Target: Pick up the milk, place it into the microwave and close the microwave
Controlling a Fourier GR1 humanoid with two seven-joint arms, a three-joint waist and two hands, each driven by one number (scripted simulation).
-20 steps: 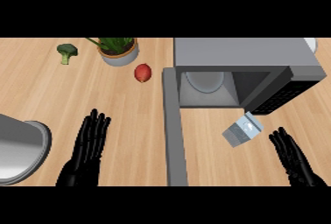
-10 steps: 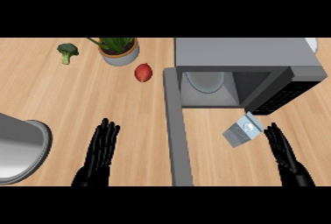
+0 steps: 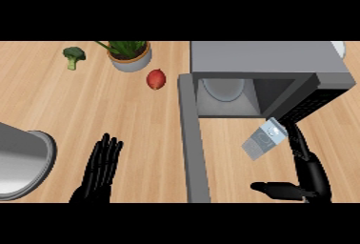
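The surface (image 3: 91,109) is pale wood with the grain running from far to near. At its far left edge lies a broccoli floret (image 3: 72,55), and just to the right of it stands a potted plant (image 3: 129,54) in a grey pot. A red, egg-shaped fruit or vegetable (image 3: 156,78) rests near the pot. The grey microwave (image 3: 267,64) sits at the far right, its door (image 3: 193,143) swung open toward the near edge. The milk carton (image 3: 264,140) lies tilted in front of it. A large grey metal bowl or pot (image 3: 22,162) occupies the near left.

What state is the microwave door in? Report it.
Open. The microwave shows its cavity and white turntable plate; its door swings out toward the robot.
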